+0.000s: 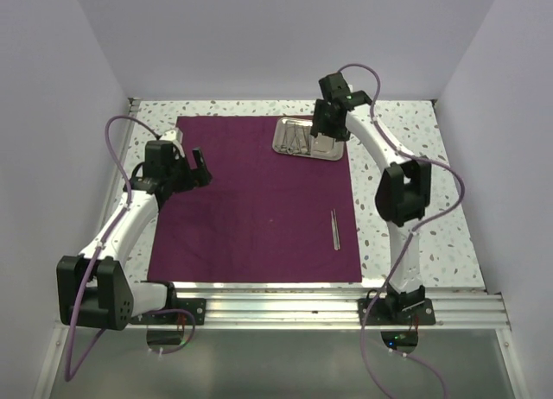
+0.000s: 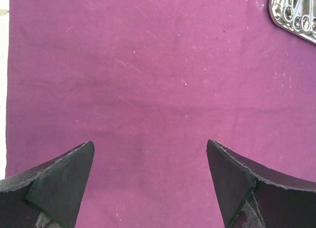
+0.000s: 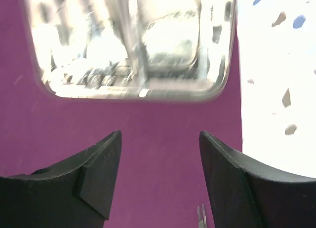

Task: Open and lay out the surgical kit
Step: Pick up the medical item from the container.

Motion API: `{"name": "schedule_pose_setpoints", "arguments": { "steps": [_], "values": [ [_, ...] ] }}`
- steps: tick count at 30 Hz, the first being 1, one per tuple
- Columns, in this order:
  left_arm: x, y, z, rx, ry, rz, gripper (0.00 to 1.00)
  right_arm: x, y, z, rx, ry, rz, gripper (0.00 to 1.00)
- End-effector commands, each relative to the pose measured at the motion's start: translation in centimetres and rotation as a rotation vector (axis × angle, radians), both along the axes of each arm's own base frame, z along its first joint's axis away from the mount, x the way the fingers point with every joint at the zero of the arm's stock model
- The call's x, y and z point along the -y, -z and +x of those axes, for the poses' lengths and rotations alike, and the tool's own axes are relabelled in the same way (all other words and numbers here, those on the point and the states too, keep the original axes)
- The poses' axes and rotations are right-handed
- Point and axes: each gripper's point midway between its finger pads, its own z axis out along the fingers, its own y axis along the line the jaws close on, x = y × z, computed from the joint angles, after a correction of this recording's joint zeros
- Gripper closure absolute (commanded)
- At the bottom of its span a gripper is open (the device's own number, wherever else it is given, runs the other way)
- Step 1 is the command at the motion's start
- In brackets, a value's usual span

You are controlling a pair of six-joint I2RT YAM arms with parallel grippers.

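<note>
The surgical kit's dark purple cloth point(image 1: 251, 200) lies spread flat on the table. A shiny steel tray point(image 1: 308, 138) sits on its far right corner, with ring-handled instruments point(image 1: 298, 140) inside. Slim silver tweezers point(image 1: 334, 229) lie on the cloth near its right edge. My right gripper point(image 1: 327, 129) hovers over the tray's right side, open and holding nothing. In the right wrist view the tray point(image 3: 133, 45) is blurred ahead of the gripper point(image 3: 160, 136), and the tweezers' tips point(image 3: 201, 215) show at the bottom. My left gripper point(image 1: 196, 167) hangs open above the cloth's left part point(image 2: 158, 90).
The speckled white tabletop point(image 1: 406, 131) borders the cloth on the right and far side. Pale walls close in the table on three sides. An aluminium rail point(image 1: 285, 300) carrying both arm bases runs along the near edge. The tray's corner point(image 2: 296, 16) shows in the left wrist view.
</note>
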Motion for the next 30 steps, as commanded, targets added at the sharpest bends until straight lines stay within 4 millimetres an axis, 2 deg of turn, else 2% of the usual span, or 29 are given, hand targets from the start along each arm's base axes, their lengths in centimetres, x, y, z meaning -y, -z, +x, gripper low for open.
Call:
{"name": "schedule_pose_setpoints", "arguments": {
  "steps": [1,2,3,4,7,10,17,23,25,30],
  "values": [
    [-0.2,-1.6,0.0,0.042,-0.009,0.013,0.00,2.9,1.7,4.6,-0.003,0.100,-0.041,0.33],
    [-0.2,-1.5,-0.1,0.036,-0.010,0.012,0.00,3.0,2.1,5.7,0.001,0.110,-0.031,0.34],
    [-0.3,-1.7,-0.1,0.036,-0.011,0.013,0.00,2.6,3.4,7.6,0.004,0.108,-0.010,0.35],
    [-0.4,-1.7,-0.2,0.033,-0.014,0.016,0.00,3.0,3.7,8.4,0.006,0.118,0.004,0.35],
    [-0.7,-1.8,-0.4,0.023,-0.028,0.032,0.00,2.4,5.9,10.8,0.024,0.114,0.062,0.36],
    [-0.9,-1.3,-0.5,0.010,-0.037,0.035,0.00,2.4,7.4,12.0,0.039,0.115,0.093,0.36],
    [-0.9,-0.2,-0.2,-0.021,-0.053,0.031,0.00,2.2,9.5,13.6,0.062,0.110,0.092,0.39],
    [-0.9,0.4,0.6,-0.045,-0.054,0.037,0.00,3.6,11.2,14.3,0.072,0.149,0.027,0.41],
    [-0.9,0.3,0.9,-0.047,-0.053,0.043,0.00,4.3,11.2,14.4,0.078,0.170,0.006,0.42],
    [-1.1,0.5,1.6,-0.062,-0.049,0.063,0.00,4.4,10.8,14.5,0.088,0.175,0.012,0.44]
  ]
}}
